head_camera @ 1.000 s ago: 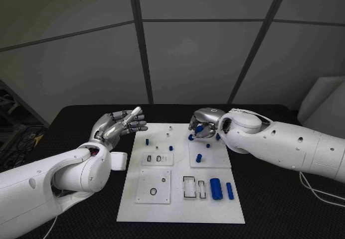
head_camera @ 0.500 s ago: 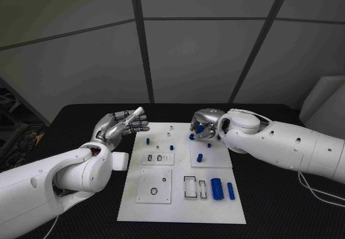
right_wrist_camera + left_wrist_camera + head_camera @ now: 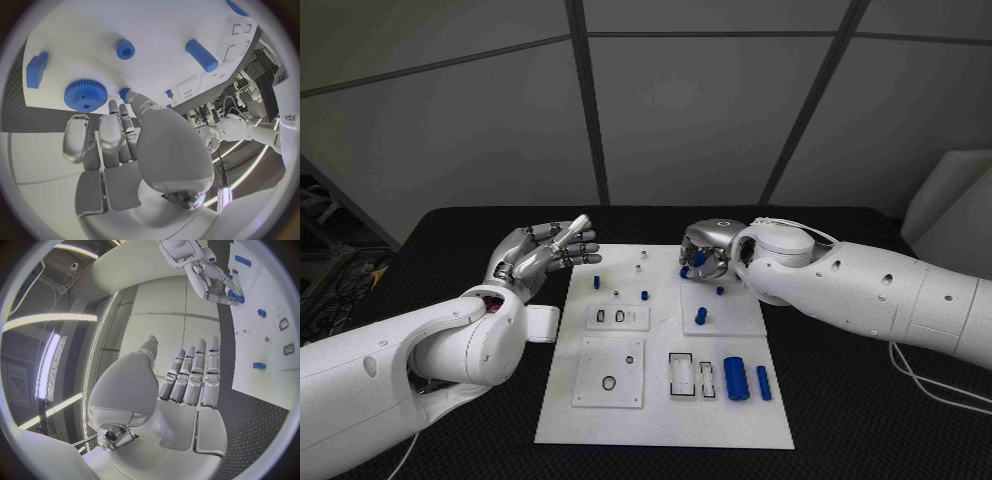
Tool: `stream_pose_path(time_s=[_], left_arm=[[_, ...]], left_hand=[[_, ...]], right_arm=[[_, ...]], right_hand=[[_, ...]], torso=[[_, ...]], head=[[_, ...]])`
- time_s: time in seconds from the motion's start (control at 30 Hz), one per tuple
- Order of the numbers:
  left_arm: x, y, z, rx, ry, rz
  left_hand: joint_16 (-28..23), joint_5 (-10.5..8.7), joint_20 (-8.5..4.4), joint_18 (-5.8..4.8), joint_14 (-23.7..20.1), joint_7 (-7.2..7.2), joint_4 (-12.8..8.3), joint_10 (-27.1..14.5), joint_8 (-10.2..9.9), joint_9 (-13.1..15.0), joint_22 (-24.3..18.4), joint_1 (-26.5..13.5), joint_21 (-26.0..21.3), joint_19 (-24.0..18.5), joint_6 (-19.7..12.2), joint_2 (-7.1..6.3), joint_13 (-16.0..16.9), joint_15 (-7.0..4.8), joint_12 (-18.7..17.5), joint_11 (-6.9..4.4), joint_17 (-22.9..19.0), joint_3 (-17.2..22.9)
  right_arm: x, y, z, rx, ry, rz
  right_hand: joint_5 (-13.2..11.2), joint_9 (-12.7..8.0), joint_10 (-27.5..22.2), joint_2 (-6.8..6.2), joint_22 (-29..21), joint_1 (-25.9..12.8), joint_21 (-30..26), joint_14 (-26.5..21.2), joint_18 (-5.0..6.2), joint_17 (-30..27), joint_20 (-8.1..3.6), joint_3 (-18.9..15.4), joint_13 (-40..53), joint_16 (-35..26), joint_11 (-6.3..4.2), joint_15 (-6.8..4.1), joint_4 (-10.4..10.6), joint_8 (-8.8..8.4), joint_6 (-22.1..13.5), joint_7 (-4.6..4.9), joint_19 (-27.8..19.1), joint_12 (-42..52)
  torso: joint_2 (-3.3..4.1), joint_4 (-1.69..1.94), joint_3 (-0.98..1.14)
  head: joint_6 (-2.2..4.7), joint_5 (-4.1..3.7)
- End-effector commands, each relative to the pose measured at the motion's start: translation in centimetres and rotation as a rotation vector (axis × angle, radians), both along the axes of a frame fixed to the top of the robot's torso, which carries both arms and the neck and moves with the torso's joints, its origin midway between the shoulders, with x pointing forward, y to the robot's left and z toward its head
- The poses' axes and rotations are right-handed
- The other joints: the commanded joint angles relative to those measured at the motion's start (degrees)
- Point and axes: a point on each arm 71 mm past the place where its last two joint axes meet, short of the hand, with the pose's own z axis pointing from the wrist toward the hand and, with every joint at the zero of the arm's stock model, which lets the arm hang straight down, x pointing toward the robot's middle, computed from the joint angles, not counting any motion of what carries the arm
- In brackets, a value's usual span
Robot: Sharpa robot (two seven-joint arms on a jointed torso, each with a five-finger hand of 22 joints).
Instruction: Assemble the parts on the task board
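Note:
The white task board (image 3: pixel 661 412) lies in the middle of the black table. My right hand (image 3: pixel 708 250) hovers low over its far right part, fingers curled but still part open at a small blue part (image 3: pixel 700 258) on the board (image 3: pixel 127 95). Just beside them a blue gear (image 3: pixel 85 95) lies on the board (image 3: pixel 162 25), with a blue block (image 3: pixel 36 69), a small blue ring (image 3: pixel 125 48) and a blue cylinder (image 3: pixel 201 55) nearby. My left hand (image 3: pixel 545 250) is raised beside the board's far left edge, fingers straight and together (image 3: pixel 194 375), holding nothing.
Two blue cylinders (image 3: pixel 733 378) (image 3: pixel 762 381) lie at the board's near right, beside black-rimmed slots (image 3: pixel 679 376). Small blue pegs (image 3: pixel 700 317) (image 3: pixel 596 283) (image 3: pixel 645 296) stand mid-board. A white cable (image 3: pixel 923 382) runs across the table at the right.
The right arm has shifted very slightly; its hand stays over the same spot by the blue part. The left hand has not moved.

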Motion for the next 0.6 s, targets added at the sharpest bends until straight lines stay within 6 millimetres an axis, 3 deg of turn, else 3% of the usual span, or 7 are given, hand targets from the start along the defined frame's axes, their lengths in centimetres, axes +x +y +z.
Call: stream_pose_path(time_s=[0.03, 0.6], left_arm=[[0.01, -0.18, 0.14, 0.000, -0.013, -0.018], [0.13, -0.05, 0.06, 0.002, -0.010, -0.015]], left_hand=[[-0.3, -0.13, -0.01, -0.41, -0.1, 0.60, -0.3, 0.0, -0.1, -0.1, 0.1, 0.5, 0.2, 0.2, 0.1, 0.24, 0.0, 0.30, -0.1, 0.36, 0.1, 0.0], [-0.4, -0.13, 0.00, -0.42, -0.1, 0.62, -0.4, 0.0, -0.2, -0.1, 0.1, 0.5, 0.1, 0.2, 0.1, 0.26, -0.1, 0.32, -0.2, 0.38, 0.1, 0.0]], right_arm=[[0.04, 0.21, 0.01, -0.002, 0.015, 0.014], [0.18, 0.65, -0.30, -0.008, 0.042, 0.029]], right_hand=[[0.3, 0.0, 0.5, 0.04, 0.4, -0.1, 0.4, 1.9, -0.47, 0.3, -0.01, 0.4, -0.1, 0.4, 0.05, 0.10, 0.0, 0.00, 0.5, -0.04, 0.5, 0.3], [0.4, 0.2, 2.4, 0.02, 2.2, -0.1, 1.5, 1.9, -0.77, 1.8, -0.10, 2.7, -0.1, 2.2, -0.18, 0.02, -0.1, 0.33, 1.8, 0.00, 1.2, 0.4]], torso=[[0.11, 0.04, -0.05], [0.30, 0.08, -0.13]], head=[[-0.10, -0.01], [-0.27, -0.12]])
